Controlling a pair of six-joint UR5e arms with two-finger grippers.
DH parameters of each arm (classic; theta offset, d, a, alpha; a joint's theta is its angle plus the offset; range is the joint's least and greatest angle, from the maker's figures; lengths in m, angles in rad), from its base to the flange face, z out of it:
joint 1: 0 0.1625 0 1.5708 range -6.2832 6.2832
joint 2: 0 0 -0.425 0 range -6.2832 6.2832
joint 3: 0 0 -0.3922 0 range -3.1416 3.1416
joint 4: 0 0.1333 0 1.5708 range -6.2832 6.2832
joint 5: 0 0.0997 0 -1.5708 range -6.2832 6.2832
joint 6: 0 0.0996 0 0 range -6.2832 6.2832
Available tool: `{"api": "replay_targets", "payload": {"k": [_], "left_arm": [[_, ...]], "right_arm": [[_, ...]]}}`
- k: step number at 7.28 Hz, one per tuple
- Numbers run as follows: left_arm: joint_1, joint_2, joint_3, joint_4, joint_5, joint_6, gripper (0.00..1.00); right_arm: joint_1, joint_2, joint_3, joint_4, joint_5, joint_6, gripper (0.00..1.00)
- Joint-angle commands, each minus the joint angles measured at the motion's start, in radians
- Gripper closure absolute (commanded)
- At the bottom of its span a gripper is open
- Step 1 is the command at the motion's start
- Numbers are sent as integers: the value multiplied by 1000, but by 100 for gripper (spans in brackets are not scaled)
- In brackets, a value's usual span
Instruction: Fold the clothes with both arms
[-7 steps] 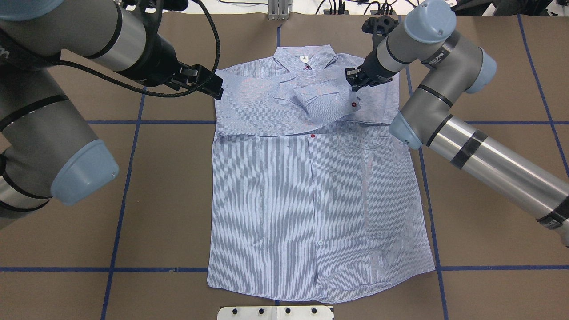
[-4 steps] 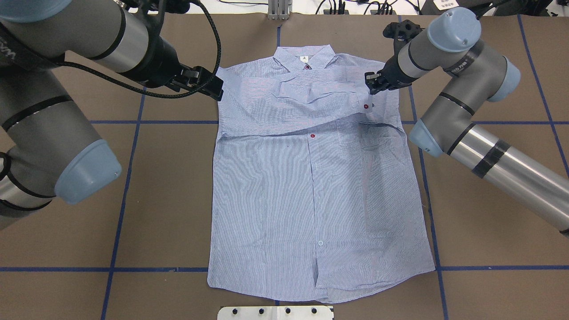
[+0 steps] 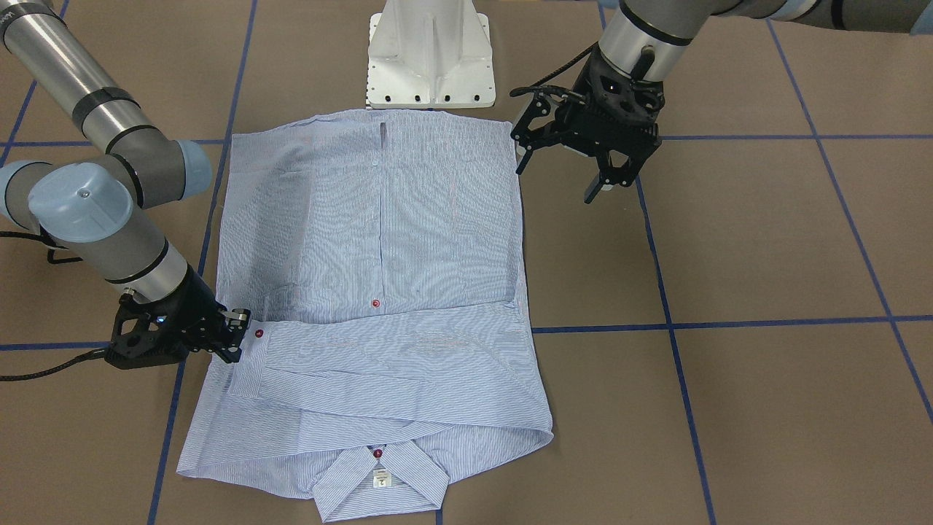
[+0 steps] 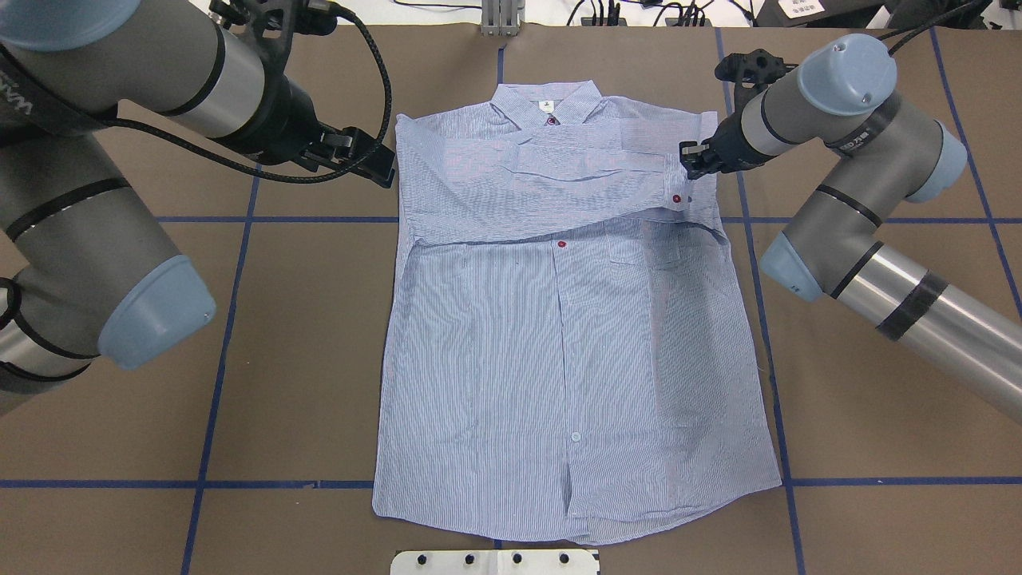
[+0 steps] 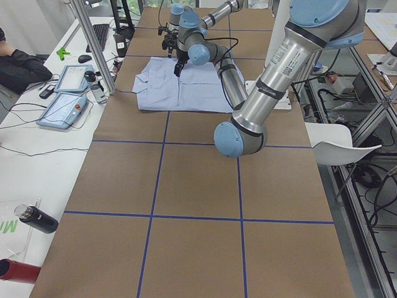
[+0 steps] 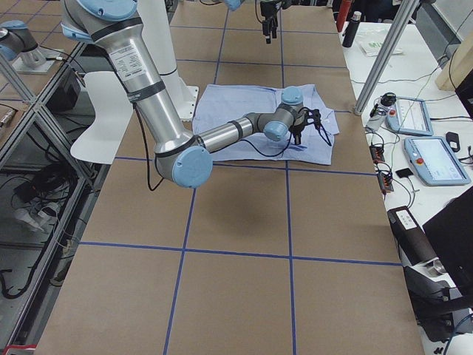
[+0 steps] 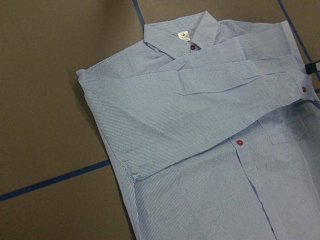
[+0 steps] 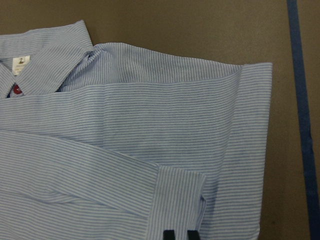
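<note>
The striped shirt (image 4: 559, 359) lies flat on the brown table, front up, collar (image 4: 547, 104) at the far edge. One sleeve is folded across the chest. My right gripper (image 4: 688, 164) is shut on that sleeve's cuff (image 4: 675, 182) at the shirt's left shoulder, low over the cloth. It also shows in the front view as the right gripper (image 3: 235, 334). In the right wrist view its fingertips (image 8: 170, 235) pinch the cuff (image 8: 177, 200). My left gripper (image 4: 382, 164) hovers open beside the shirt's right shoulder, holding nothing; the front view shows the left gripper (image 3: 554, 182) with fingers spread.
The white pedestal base (image 3: 430, 58) stands just behind the shirt's hem. Blue tape lines (image 4: 231, 220) grid the table. Cables (image 4: 623, 12) lie along the far edge. An operator desk with tablets (image 5: 68, 93) and a seated person's sleeve (image 5: 18, 65) lie beyond the table's far side.
My right gripper has pulled the cuff rightward across the chest to the shirt's left shoulder, drawing the bunched sleeve out flat. The left gripper has hardly moved.
</note>
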Motion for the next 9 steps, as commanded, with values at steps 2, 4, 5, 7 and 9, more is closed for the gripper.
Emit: {"api": "replay_targets", "payload": {"k": [2,4,5,7,9], "left_arm": [[17,77,-26,1,13,-5,0],[133,102,-48,-11,103,-175,0],[212,134,-93,-19,199,-252,0],[316,165,-123,-22,214,-356,0],[397,218,-123,-104,263,-428,0]], "right_arm": [[-24,-56,290,-291,31,129,0],[-78,-309,582,-289,17,203,0],[-103,-424,697,-289,4,219,0],[-229,-555,803,-281,-117,319,0],[-378,-645,808,-123,-254,453,0]]}}
